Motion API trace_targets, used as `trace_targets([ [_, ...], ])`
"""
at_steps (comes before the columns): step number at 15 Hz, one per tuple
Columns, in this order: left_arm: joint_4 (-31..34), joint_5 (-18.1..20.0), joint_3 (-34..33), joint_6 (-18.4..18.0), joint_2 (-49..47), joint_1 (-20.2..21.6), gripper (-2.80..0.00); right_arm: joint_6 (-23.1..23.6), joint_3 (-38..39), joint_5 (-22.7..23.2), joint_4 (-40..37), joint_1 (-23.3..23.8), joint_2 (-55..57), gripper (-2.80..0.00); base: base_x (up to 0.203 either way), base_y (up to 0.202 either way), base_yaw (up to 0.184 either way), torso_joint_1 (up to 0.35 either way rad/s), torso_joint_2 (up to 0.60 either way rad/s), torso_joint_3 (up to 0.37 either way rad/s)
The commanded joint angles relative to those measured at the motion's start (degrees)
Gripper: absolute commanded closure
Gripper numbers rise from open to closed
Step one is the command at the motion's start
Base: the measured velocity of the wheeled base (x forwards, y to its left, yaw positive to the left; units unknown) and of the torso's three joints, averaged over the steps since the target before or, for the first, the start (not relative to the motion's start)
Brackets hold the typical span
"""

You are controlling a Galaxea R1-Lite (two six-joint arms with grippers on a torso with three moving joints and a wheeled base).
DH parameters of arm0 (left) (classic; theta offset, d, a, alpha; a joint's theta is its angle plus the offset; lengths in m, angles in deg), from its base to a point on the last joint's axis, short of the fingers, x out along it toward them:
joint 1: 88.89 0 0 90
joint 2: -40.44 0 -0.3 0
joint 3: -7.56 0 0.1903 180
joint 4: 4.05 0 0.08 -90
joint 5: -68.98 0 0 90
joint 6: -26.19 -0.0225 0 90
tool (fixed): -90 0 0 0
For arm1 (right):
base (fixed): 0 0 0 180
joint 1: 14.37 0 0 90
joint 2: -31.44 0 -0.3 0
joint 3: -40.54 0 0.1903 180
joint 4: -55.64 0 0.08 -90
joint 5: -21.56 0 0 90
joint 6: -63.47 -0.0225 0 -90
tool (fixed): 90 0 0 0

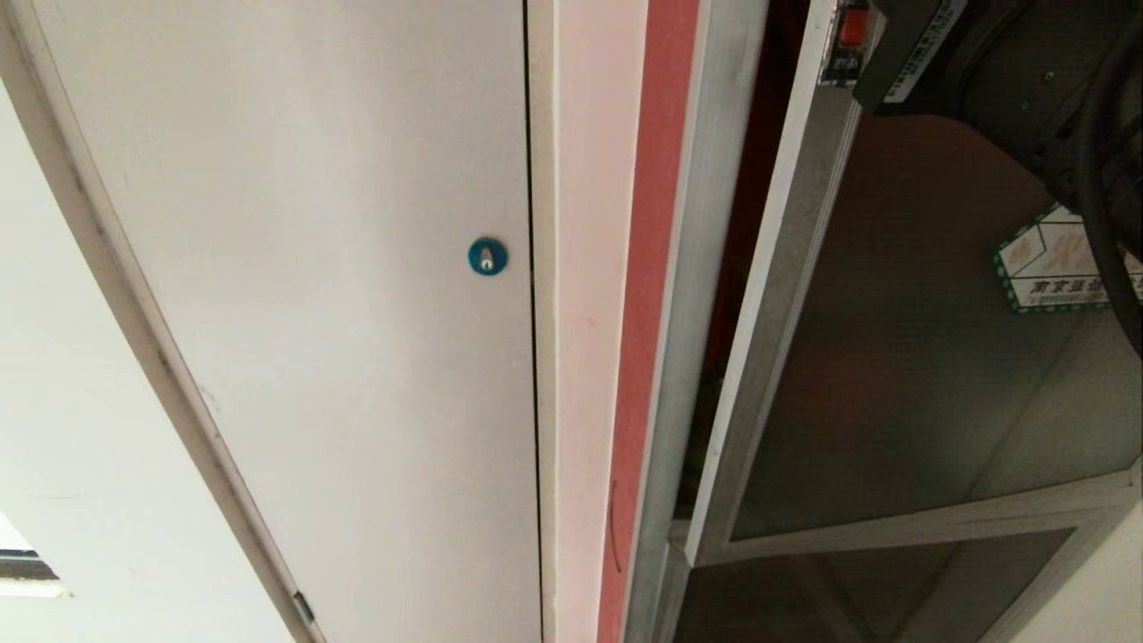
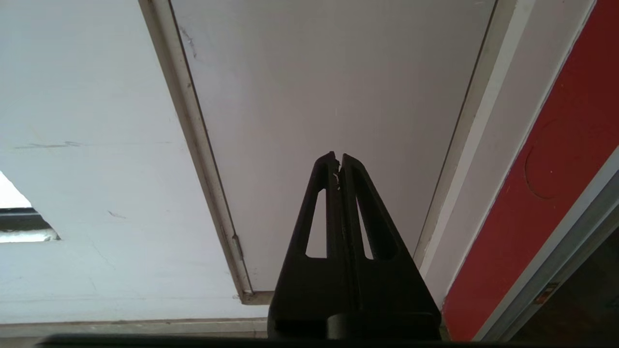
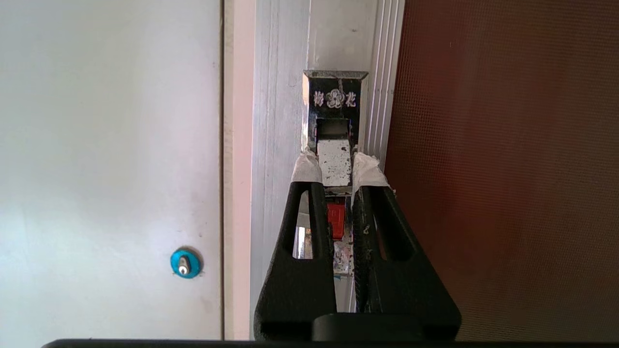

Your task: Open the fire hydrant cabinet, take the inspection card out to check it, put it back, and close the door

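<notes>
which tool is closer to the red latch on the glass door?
Right. The right tool is clamped on the small red latch at the edge of the dark tinted glass door. The left tool hangs shut facing the plain white panel.

Even, soft daylight on the white panel (image 1: 295, 268); brightest patch at the wall's lower left corner. Tinted door glass (image 1: 911, 357) dim, with faint reddish reflection. Straight edges bow near head view's borders. Fingers (image 2: 355, 217) silhouetted black, slightly soft.

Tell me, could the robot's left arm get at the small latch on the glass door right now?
Probably not as it stands: the left gripper faces the white panel, away from the door, and the right gripper already grips the latch.
</notes>
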Motion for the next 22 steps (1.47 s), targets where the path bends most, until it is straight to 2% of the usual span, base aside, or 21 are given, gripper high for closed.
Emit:
trace_targets([
  [1, 0.0, 0.0, -0.1, 0.0, 0.0, 0.0, 0.00, 0.1, 0.0, -0.5, -0.3, 0.0, -0.2, 0.00, 0.000, 0.000, 0.000, 0.000, 0.00, 0.000],
  [2, 0.0, 0.0, -0.1, 0.0, -0.1, 0.0, 0.00, 0.1, -0.1, -0.5, -0.2, 0.0, -0.2, -2.80, 0.000, 0.000, 0.000, 0.000, 0.00, 0.000],
  [8, 0.0, 0.0, -0.1, 0.0, 0.0, 0.0, 0.00, 0.2, -1.0, -0.5, -0.5, 0.1, -1.0, -2.80, 0.000, 0.000, 0.000, 0.000, 0.00, 0.000],
  [12, 0.0, 0.0, -0.1, 0.0, -0.1, 0.0, 0.00, -0.2, 0.4, 0.1, -8.0, 0.1, -4.8, -2.80, 0.000, 0.000, 0.000, 0.000, 0.00, 0.000],
  [20, 0.0, 0.0, -0.1, 0.0, 0.0, 0.0, 0.00, -0.2, 8.2, 1.3, -11.4, 0.1, -13.7, -2.80, 0.000, 0.000, 0.000, 0.000, 0.00, 0.000],
  [21, 0.0, 0.0, -0.1, 0.0, -0.1, 0.0, 0.00, -0.3, 8.9, 1.3, -11.5, 0.1, -15.3, 0.00, 0.000, 0.000, 0.000, 0.000, 0.00, 0.000],
  [22, 0.0, 0.0, -0.1, 0.0, -0.1, 0.0, 0.00, -0.2, 9.5, 1.3, -11.6, 0.1, -16.8, 0.00, 0.000, 0.000, 0.000, 0.000, 0.00, 0.000],
])
